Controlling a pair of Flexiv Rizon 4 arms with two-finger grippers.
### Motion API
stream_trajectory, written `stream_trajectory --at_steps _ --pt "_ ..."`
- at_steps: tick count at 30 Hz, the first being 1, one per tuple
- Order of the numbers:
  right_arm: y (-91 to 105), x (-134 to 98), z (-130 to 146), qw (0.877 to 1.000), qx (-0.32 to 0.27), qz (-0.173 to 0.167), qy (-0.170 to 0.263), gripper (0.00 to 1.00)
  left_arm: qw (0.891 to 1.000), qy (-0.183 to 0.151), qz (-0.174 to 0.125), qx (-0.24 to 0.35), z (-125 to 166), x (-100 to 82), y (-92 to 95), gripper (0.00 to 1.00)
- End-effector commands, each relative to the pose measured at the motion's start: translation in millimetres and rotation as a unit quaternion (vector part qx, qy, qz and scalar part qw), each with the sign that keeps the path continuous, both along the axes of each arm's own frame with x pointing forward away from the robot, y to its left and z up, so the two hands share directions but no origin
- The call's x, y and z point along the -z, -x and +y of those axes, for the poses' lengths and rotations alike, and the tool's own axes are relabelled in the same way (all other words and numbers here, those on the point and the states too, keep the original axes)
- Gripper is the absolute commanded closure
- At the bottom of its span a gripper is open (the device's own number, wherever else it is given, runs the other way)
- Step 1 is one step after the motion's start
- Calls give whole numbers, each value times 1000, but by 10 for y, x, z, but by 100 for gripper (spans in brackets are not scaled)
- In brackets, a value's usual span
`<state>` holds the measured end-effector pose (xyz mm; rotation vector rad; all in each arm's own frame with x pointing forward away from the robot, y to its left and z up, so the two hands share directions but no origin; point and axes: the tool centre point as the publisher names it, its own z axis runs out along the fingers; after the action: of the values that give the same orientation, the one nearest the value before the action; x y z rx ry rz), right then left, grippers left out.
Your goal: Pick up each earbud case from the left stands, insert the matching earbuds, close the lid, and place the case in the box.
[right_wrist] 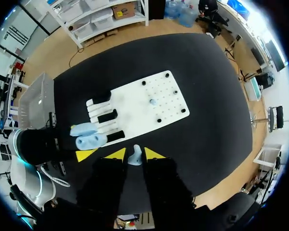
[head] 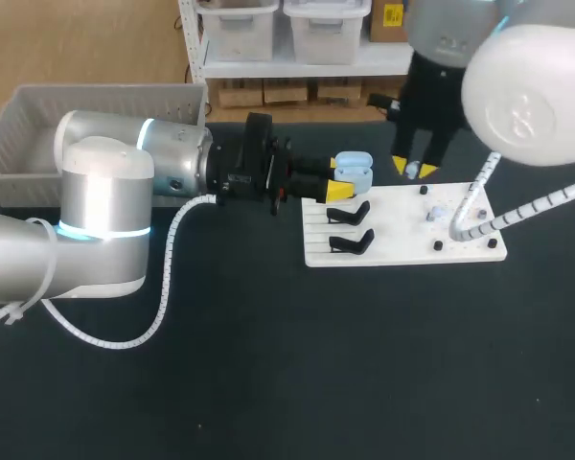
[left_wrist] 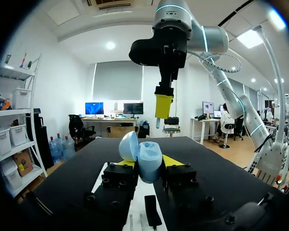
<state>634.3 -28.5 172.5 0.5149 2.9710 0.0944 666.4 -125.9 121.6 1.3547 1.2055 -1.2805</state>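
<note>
A light blue earbud case (head: 355, 172) hangs open above the far left corner of the white board (head: 402, 240), with my left gripper (head: 344, 178) shut on it from two sides. In the left wrist view the case (left_wrist: 149, 166) sits between the yellow fingertips (left_wrist: 172, 160), its lid (left_wrist: 129, 146) tipped back. My right gripper (head: 413, 170) hovers just beyond the board's far edge, shut on a small pale blue earbud (right_wrist: 135, 157). Another earbud (right_wrist: 153, 101) lies on the board's pegged half. Three black stands (head: 349, 213) on the board's left half are bare.
A grey plastic basket (head: 38, 125) stands at the table's far left, behind my left arm. The white board lies right of centre on the black table. My right arm's cable loops over the board's right end (head: 479, 225).
</note>
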Motion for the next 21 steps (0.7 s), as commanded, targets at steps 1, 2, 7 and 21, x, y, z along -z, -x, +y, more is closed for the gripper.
stream_trajectory --at_steps 1,2,7,21 --pt "6 -2 18 1000 2 -1 3 100 1000 0 -1 -2 1 3 13 100" --pt "6 -2 18 1000 2 -1 3 100 1000 0 -1 -2 1 3 13 100" --pt "6 -2 18 1000 2 -1 3 100 1000 3 -14 -17 33 -3 25 100" --pt "6 -2 18 1000 2 -1 3 100 999 5 -35 -15 -42 16 155 100"
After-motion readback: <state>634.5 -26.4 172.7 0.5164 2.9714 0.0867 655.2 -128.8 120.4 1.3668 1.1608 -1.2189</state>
